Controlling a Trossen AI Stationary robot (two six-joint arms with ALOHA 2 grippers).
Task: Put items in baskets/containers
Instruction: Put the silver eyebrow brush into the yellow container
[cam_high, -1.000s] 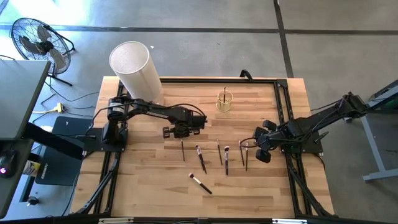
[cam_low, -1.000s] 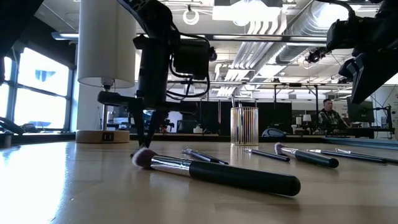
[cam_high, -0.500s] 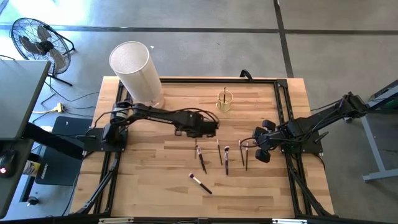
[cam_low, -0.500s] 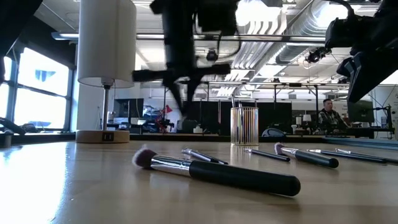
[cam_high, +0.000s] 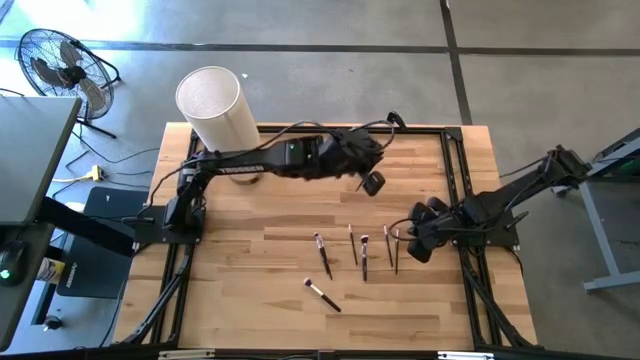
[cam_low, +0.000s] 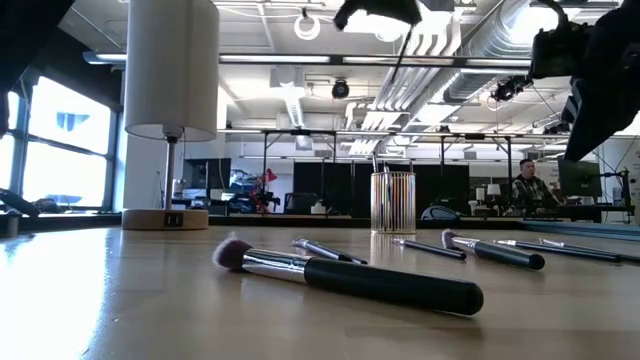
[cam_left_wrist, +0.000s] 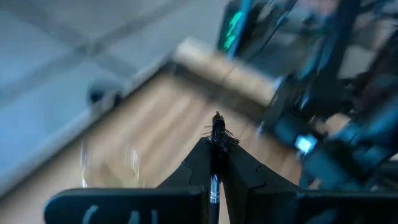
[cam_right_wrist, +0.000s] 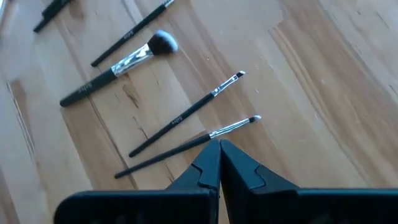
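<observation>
Your left end effector (cam_left_wrist: 214, 171) is hanging high over the far side of the bench (cam_high: 250, 290), close to the glass cup (cam_low: 393, 202). Its two fingers are pressed together on one thin brush (cam_left_wrist: 216, 140) — the dark bristly tip is poking out past the fingertips. In the high view your left arm is hiding the cup, so you are only seeing the cup clearly in the low view, where it is standing upright on the far part of the bench with thin brush sticks already inside it.

Your right end effector (cam_right_wrist: 219, 158) is waiting low over the right side of the bench, and its fingers are squeezed together with nothing between them. It is sitting just over two skinny brushes (cam_right_wrist: 186, 115) lying side by side.

The other brushes are lying flat in the middle of the bench — a loose row (cam_high: 357, 245) of them, and one fat fluffy brush (cam_high: 322, 295) lying apart, nearer the front edge. In the low view that fluffy brush (cam_low: 350, 275) is the closest thing to you.

The tall white cylinder (cam_high: 215, 115) is standing at the far left corner.
</observation>
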